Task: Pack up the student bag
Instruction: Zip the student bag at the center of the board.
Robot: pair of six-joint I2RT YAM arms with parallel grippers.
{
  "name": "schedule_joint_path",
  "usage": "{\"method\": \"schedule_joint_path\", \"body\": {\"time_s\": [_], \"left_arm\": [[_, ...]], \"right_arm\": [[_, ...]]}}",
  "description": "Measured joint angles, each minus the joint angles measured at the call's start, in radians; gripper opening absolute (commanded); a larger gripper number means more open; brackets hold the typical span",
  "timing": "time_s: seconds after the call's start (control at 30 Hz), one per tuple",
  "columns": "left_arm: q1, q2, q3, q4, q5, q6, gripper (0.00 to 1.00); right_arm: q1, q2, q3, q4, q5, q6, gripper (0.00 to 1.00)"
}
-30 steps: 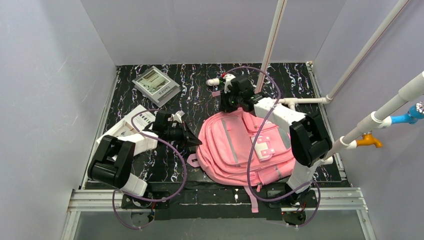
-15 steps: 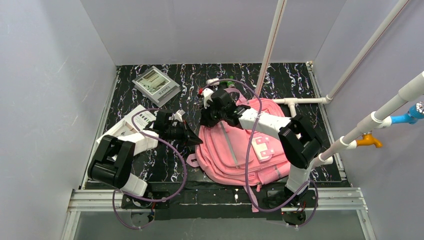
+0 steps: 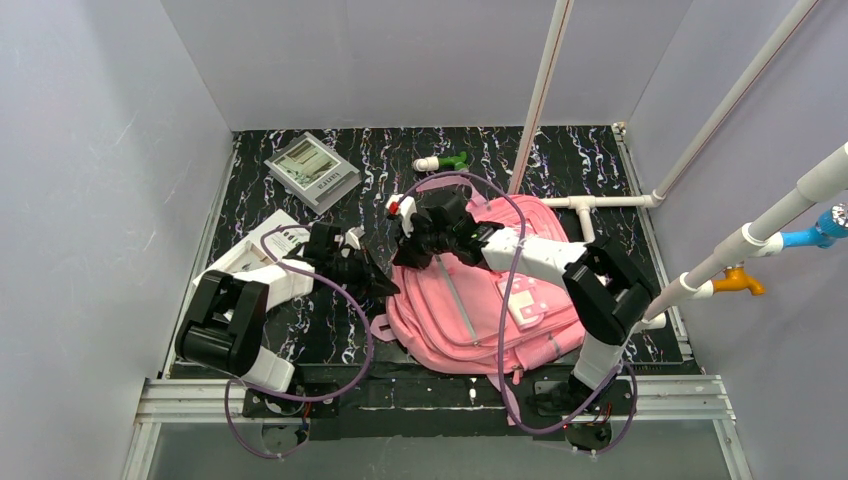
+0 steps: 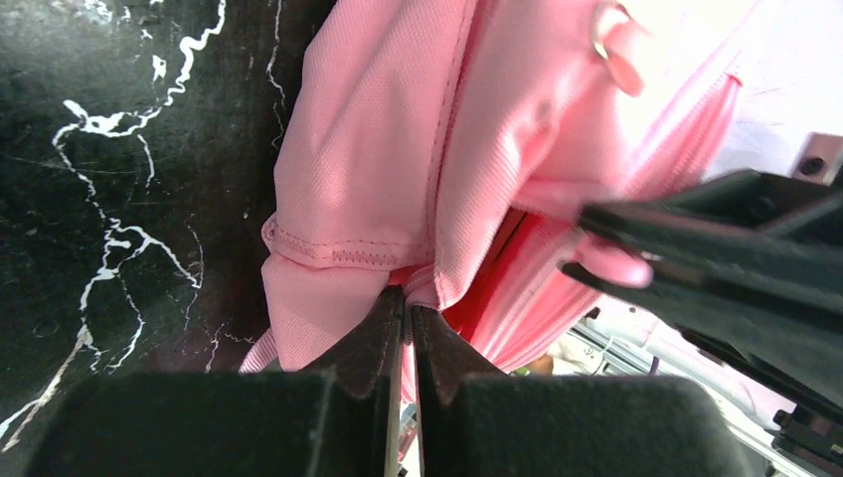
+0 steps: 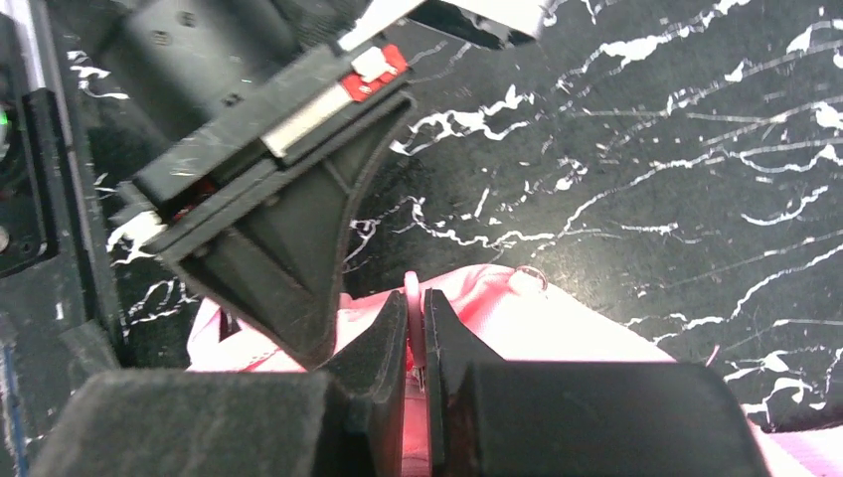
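Note:
The pink student bag (image 3: 490, 295) lies flat on the black marbled table, right of centre. My left gripper (image 3: 390, 288) is shut on a fold of pink fabric at the bag's left edge, seen close up in the left wrist view, where the left gripper (image 4: 408, 306) pinches the bag (image 4: 398, 149). My right gripper (image 3: 400, 258) sits just above it at the bag's upper left corner. In the right wrist view my right gripper (image 5: 416, 308) is shut on a pink zipper pull tab (image 5: 411, 286) of the bag (image 5: 557, 328). The two grippers almost touch.
A grey boxed item (image 3: 312, 172) lies at the back left and a white box (image 3: 250, 258) under the left arm. A white and green tap (image 3: 441, 162) lies at the back centre. White pipes (image 3: 540, 90) rise at the back right.
My right gripper has travelled from the bag's far top edge to its upper left corner, drawing the pull tab along. The bag's top has bulged and shifted. The left gripper has kept its hold.

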Motion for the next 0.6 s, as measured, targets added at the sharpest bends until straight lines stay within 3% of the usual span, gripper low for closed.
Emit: {"method": "schedule_joint_path", "body": {"time_s": [0.17,0.37,0.47,0.6], "left_arm": [[0.009,0.000,0.005,-0.025,0.001,0.003,0.00],[0.021,-0.072,-0.001,-0.018,0.001,0.008,0.00],[0.031,-0.149,-0.017,0.006,-0.007,0.008,0.00],[0.042,-0.201,-0.043,0.029,-0.039,0.010,0.00]], "right_arm": [[0.016,-0.053,-0.041,0.062,0.006,-0.035,0.02],[0.092,-0.085,-0.117,0.219,0.304,-0.011,0.07],[0.095,-0.062,-0.127,0.315,0.379,0.006,0.02],[0.094,0.026,-0.084,0.368,0.318,-0.027,0.01]]}}
